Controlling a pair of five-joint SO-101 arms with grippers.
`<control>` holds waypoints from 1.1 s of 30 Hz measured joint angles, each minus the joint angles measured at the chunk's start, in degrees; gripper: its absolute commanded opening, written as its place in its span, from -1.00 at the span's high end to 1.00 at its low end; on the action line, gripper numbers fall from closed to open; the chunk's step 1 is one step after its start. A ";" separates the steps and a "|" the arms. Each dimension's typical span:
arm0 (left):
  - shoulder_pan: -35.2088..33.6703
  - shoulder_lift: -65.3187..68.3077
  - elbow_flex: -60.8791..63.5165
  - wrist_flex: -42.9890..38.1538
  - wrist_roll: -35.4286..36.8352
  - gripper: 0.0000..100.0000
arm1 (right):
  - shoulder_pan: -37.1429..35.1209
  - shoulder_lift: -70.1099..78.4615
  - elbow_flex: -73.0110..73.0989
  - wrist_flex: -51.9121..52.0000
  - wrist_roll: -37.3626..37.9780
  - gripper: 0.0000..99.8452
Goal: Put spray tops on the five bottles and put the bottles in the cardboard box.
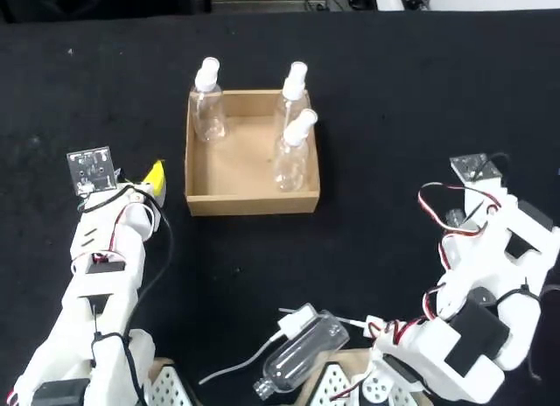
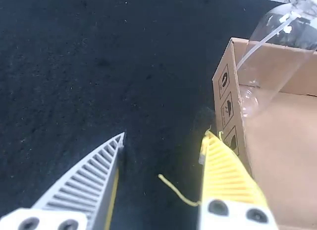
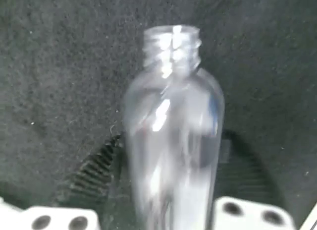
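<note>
Small black printed symbols mark the outer left wall of the cardboard box, which sits mid-surface, nearer the far edge; no wording on them can be made out. Three clear bottles with white spray tops stand upright inside the box. The far-left bottle is in its far left corner, the far-right bottle is in its far right corner, and the right-wall bottle stands against the right wall, just nearer than the far-right one.

The left gripper hangs over bare black surface just beside the box's left wall. Its fingers are spread apart with nothing between them, one grey and ribbed, the other yellow and closest to the cardboard. Beyond the wall, the left wrist view shows the far-left bottle's clear body and thin dip tube.

Toward the right edge of the surface, the right gripper has its dark fingers spread on either side of a capless bottle, whose open threaded neck points away from the wrist.

At the middle of the near edge, between the two arms' bases, a lying bottle rests on its side without a top. A loose spray top lies touching it, its long tube trailing toward the left arm's base
</note>
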 measured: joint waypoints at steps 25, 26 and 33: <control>0.00 0.00 0.00 0.00 0.00 0.56 | -4.57 15.03 -15.82 5.54 -6.95 0.48; 0.00 0.00 0.00 0.00 0.00 0.56 | -4.57 16.62 -17.05 5.54 -6.95 0.54; 0.00 0.00 0.00 0.00 0.00 0.56 | -4.48 18.99 -19.43 8.44 -2.29 0.98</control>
